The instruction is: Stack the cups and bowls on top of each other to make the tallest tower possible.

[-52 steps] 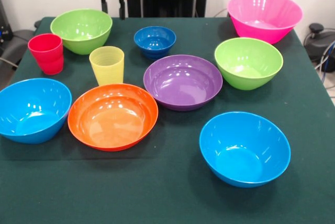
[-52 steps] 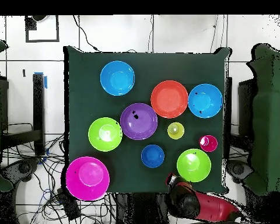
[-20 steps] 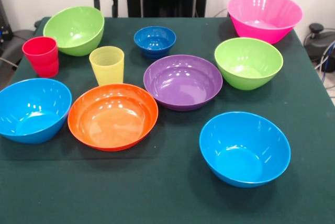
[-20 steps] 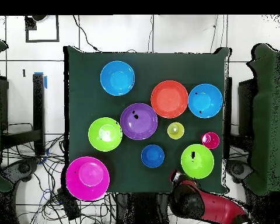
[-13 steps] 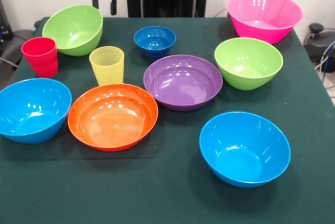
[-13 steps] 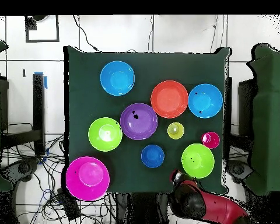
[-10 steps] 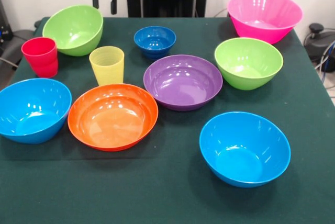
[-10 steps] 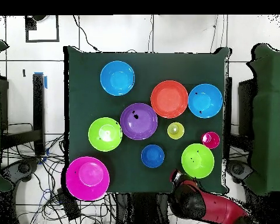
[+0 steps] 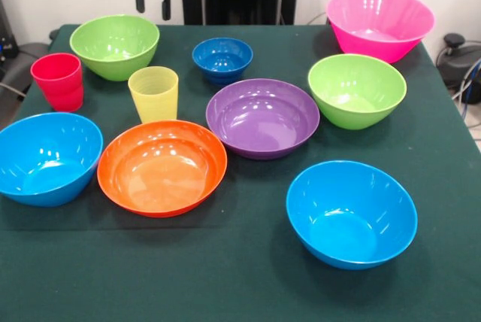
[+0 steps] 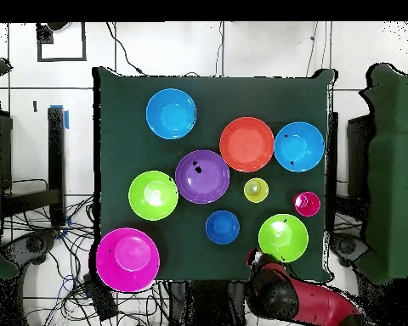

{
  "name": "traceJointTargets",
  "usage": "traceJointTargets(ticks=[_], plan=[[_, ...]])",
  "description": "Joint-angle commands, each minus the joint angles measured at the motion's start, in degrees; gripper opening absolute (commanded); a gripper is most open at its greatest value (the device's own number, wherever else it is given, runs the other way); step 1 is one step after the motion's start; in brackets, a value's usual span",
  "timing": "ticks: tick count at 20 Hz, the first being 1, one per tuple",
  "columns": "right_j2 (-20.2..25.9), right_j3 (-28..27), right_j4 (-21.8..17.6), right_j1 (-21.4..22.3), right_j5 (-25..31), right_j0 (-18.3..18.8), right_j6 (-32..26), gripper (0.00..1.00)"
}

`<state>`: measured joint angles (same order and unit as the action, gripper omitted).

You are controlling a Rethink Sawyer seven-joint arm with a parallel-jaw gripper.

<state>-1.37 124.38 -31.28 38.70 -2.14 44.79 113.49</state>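
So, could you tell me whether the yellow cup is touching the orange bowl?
Apart: the overhead view shows green cloth between the yellow cup and the orange bowl.

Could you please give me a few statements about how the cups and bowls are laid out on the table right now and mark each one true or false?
1. The yellow cup stands upright between the red cup and the purple bowl. True.
2. Some bowls are already nested into a tower. False: every bowl sits on its own on the table.
3. The gripper holds a lime green bowl. False: it hangs empty above the table's far edge, beside the lime green bowl.
4. The pink bowl sits at a corner of the table. True.
5. The red cup lies tipped on its side. False: it stands upright.
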Motion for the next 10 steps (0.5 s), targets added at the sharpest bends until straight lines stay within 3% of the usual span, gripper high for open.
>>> traceJointTargets(ticks=[1,10], plan=[[6.98,0.03,1.03,-1.14,5.31,-0.12,3.59,1.0],[6.09,-1.87,1.18,-1.5,5.87,-1.47,3.49,1.0]])
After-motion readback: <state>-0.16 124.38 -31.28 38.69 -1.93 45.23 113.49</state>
